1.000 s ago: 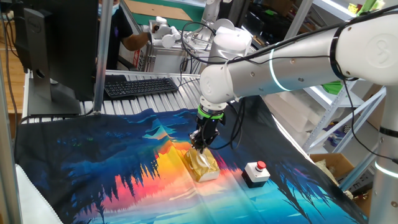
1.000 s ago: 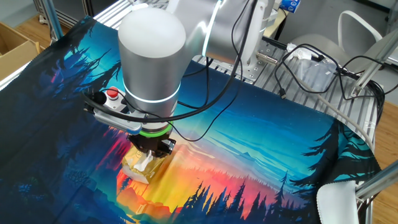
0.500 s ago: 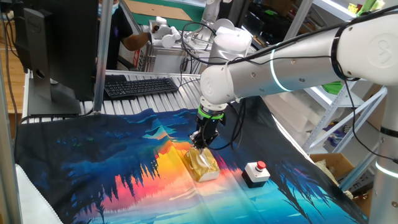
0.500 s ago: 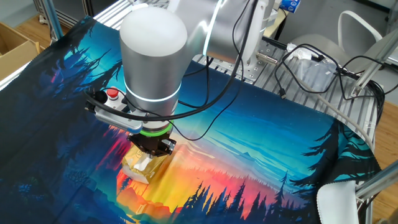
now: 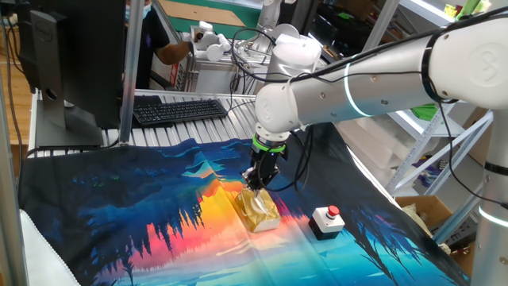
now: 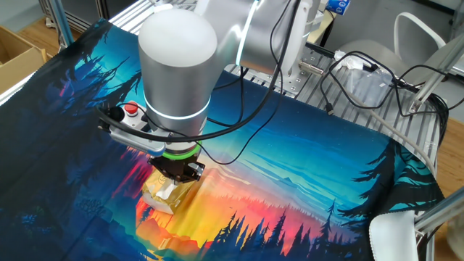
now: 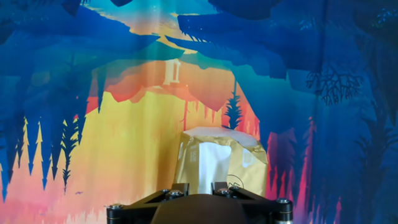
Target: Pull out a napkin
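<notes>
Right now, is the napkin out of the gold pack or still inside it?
Still inside: the white napkin shows only through the gold pack's top slot, with the claw on it.

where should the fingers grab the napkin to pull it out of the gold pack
Pinch the white napkin where it shows through the slot in the top face of the gold pack, coming straight down from above. Only that part is exposed; the gripper is already over it.

Colours on the counter

We saw a cloth [image 5: 143, 206] printed with blue forest silhouettes over an orange, yellow and pink sunset, a shiny gold tissue pack [image 7: 224, 165] showing a white napkin [image 7: 214, 163] at its slot, and a grey box [image 5: 326, 222] with a red button.
</notes>
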{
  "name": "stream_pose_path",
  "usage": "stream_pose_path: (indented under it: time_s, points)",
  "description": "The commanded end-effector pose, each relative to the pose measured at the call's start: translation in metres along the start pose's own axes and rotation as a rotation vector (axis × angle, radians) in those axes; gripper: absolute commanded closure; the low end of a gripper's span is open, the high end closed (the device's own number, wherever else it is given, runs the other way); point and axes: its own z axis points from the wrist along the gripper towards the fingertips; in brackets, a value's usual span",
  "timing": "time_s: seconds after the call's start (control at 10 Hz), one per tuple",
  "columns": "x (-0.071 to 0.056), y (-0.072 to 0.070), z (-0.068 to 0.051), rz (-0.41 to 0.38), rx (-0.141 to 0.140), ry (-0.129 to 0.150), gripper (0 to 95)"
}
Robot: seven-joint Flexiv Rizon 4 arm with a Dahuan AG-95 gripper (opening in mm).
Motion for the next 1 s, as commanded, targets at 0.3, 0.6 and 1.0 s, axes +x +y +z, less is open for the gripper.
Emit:
stream_pose_path:
  time_s: [0.3, 0.6, 1.0]
  points:
    - [0.0018, -0.0041, 0.0029, 0.003, 0.001, 0.000, 95.0]
    - [0.0017, -0.0048, 0.0029, 0.009, -0.001, -0.005, 95.0]
    - [0.0017, -0.0048, 0.0029, 0.034, -0.003, -0.006, 57.0]
